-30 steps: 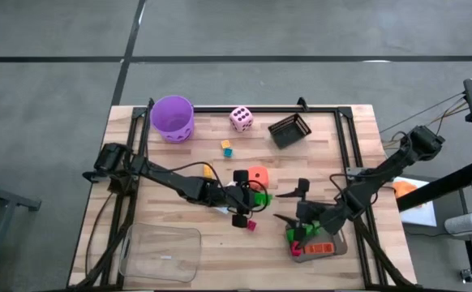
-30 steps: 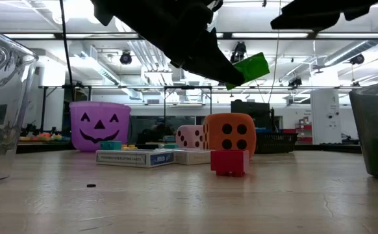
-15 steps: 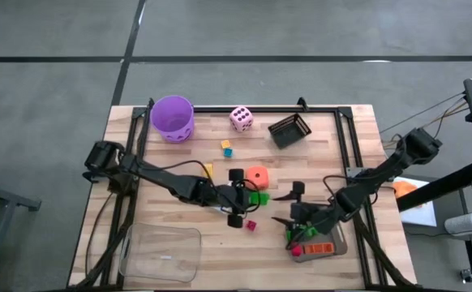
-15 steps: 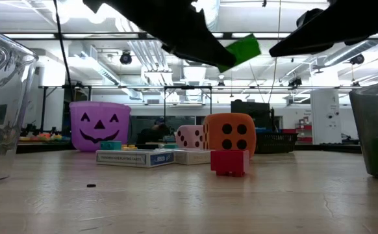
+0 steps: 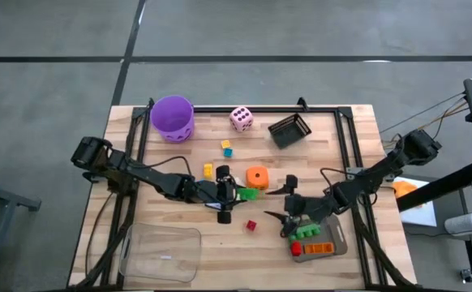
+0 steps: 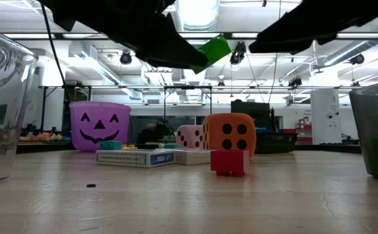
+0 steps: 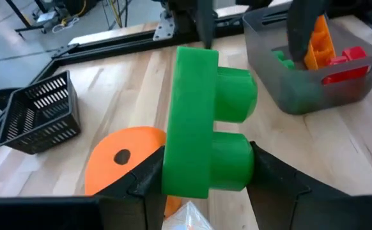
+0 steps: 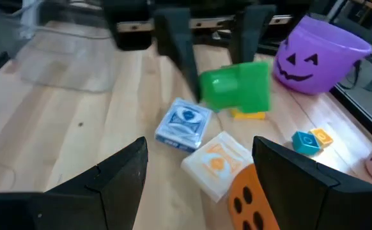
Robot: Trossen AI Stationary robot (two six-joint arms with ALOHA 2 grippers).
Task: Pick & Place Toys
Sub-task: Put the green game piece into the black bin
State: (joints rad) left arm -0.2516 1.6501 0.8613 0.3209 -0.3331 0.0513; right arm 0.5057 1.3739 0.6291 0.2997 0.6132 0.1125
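High view: the left gripper (image 5: 234,193) is clamped on a green brick (image 5: 247,193) just beside the orange die (image 5: 257,177), on the side nearer the clear tub (image 5: 160,253); the brick's long axis runs across the table. The right gripper (image 5: 281,204), fingers apart and empty, sits between the die and the grey tray (image 5: 339,240).

Low view: the brick (image 6: 213,49) hangs tilted well above the die (image 6: 230,134).

Left wrist view: the brick (image 7: 202,122) stands on end between the fingers (image 7: 146,176), studs toward the tray (image 7: 301,96).

Right wrist view: the brick (image 8: 237,86) hangs above two card packs (image 8: 185,124).
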